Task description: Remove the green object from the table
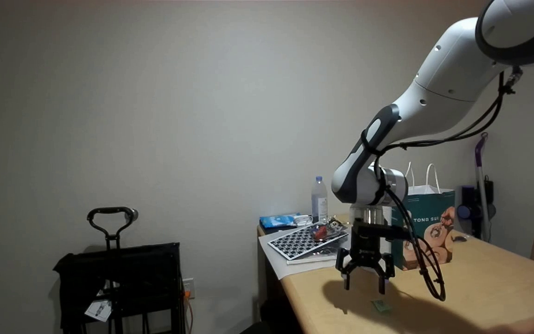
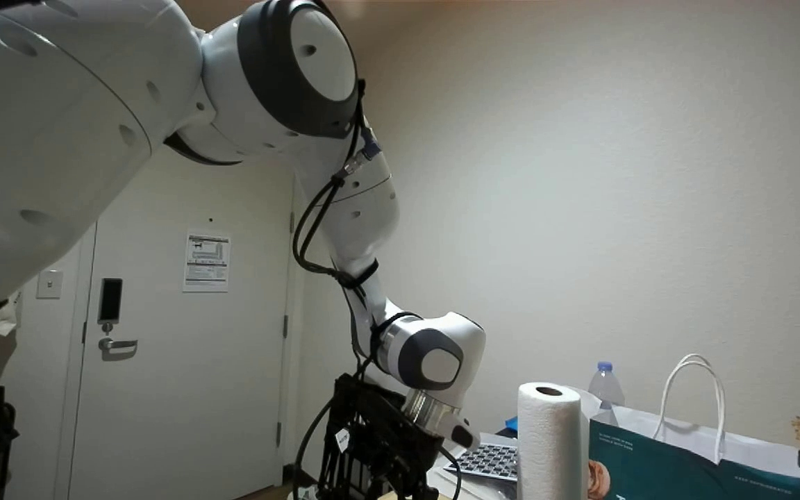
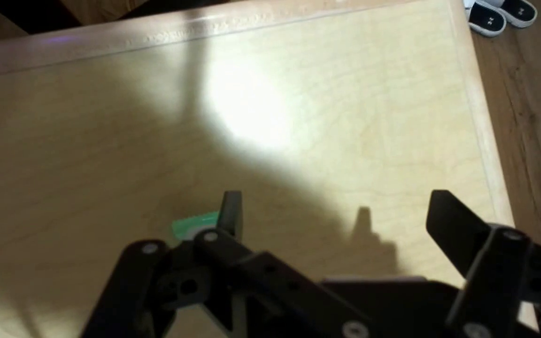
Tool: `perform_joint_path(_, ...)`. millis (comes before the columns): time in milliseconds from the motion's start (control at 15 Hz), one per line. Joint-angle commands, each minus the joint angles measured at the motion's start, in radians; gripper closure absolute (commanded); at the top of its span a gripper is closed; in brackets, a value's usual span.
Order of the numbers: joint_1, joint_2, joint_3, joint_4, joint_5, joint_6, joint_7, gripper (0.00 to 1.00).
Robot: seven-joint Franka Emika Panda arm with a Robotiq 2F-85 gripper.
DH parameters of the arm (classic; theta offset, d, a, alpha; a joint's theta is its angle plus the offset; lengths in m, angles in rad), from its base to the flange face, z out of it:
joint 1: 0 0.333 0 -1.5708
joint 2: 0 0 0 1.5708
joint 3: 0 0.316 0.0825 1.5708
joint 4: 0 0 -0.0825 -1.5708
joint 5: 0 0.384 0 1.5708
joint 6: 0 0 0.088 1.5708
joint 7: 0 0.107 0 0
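The green object (image 1: 380, 305) is a small flat piece lying on the light tan table (image 1: 489, 273) in an exterior view. In the wrist view the green object (image 3: 189, 225) lies left of the left finger, which hides part of it. My gripper (image 1: 364, 286) points down above the table, a little behind the green object in that exterior view. In the wrist view the gripper (image 3: 336, 199) has its fingers wide apart with only bare table (image 3: 369, 117) between them. In an exterior view the table's front and the green object are out of view, and the gripper is cut off.
The teal bag (image 1: 434, 211) stands behind the gripper; a paper-towel roll (image 2: 549, 444) stands beside the bag (image 2: 692, 458). A checkered board (image 1: 295, 243), small packets and a bottle (image 1: 319, 199) are at the back. A black cart (image 1: 123, 278) stands on the floor.
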Motion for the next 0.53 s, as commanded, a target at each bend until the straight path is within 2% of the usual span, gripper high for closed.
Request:
perform_joint_path(0, -0.006, 0.01, 0.0, 0.008, -0.046, -0.015, 0.009, 0.0)
perform_joint_path(267, 0.0, 0.048, -0.047, 0.012, -0.194, -0.011, 0.018, 0.0)
perform_joint_path(467, -0.018, 0.049, -0.036, 0.007, -0.176, -0.006, 0.007, 0.0)
